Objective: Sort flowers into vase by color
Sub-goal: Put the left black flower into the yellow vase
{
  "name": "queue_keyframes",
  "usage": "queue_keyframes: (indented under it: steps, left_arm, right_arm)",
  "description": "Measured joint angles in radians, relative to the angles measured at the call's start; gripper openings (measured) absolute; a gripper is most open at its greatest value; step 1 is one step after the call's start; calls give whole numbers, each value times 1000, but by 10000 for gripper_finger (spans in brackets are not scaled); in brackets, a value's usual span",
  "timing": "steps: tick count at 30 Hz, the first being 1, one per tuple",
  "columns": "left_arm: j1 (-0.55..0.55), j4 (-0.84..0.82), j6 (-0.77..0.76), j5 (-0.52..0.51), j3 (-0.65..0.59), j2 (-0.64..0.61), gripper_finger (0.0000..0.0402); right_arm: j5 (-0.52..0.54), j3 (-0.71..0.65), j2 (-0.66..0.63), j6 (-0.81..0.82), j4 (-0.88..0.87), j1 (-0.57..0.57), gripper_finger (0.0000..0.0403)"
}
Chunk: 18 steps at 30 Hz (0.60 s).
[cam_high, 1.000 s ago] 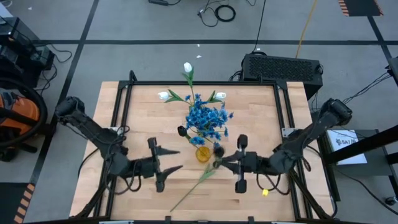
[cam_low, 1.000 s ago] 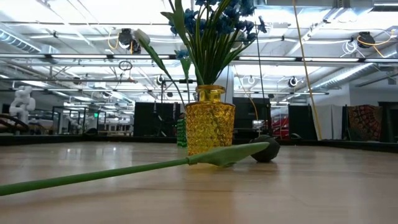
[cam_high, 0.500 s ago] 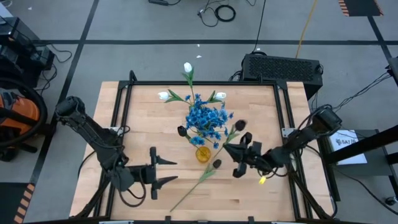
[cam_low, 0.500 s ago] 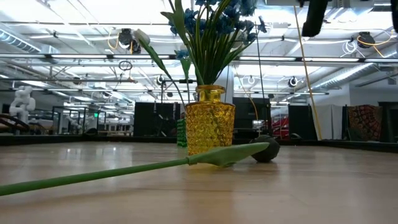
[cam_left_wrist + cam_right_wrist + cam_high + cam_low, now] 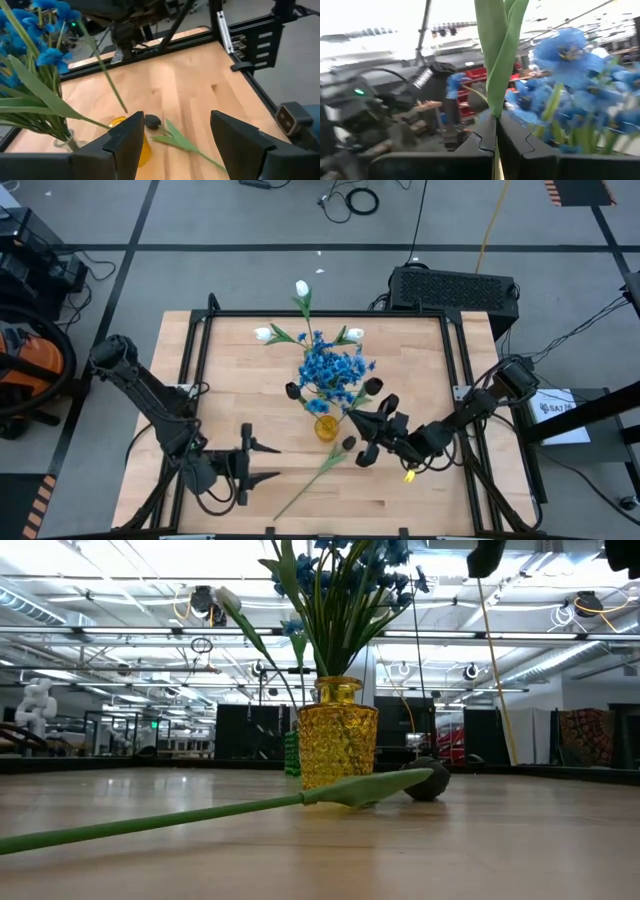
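A yellow glass vase (image 5: 326,427) (image 5: 338,735) stands mid-table, holding a dark-bud flower, with blue clusters (image 5: 335,370) and white tulips (image 5: 302,288) behind it. My right gripper (image 5: 358,420) (image 5: 495,125), beside the vase on its right, is shut on a dark-bud flower (image 5: 372,387). In the left wrist view, the flower's lower stem end (image 5: 122,107) is at the vase mouth. Another dark-bud flower (image 5: 348,443) (image 5: 428,780) lies flat on the table in front of the vase. My left gripper (image 5: 250,464) (image 5: 175,145) hangs open near the table's near-left part. My right gripper pinches the dark-bud flower's green stem and leaf (image 5: 495,107) between its two shut fingers (image 5: 480,137), which lie across the stem. The flower is lifted clear of the table and stands steeply. Its bud is up by the blue cluster and its lower end points down at the vase.
The lying flower's long stem (image 5: 300,492) (image 5: 150,821) runs toward the table's near edge, with a leaf (image 5: 177,142) partway. A black frame (image 5: 460,350) borders the table. Bare wood (image 5: 230,380) shows left of the vase.
My right gripper has sunk and moved toward the vase with the dark-bud flower. The flower has tipped from upright to leaning, and its bud has swung over beside the blue cluster. My left gripper has drawn back toward the near-left corner. The lying flower has stayed put.
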Motion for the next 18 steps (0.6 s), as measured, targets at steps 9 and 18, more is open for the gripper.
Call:
queue_keyframes:
  steps: [9, 18]
  left_arm:
    - [-21, -24, 0, 1, 0, 0, 235]
    - [-21, -67, -26, 7, 0, 0, 235]
  right_arm:
    - [24, 0, -4, 5, -21, -55, 0]
    - [26, 0, 30, 81, -68, -69, 0]
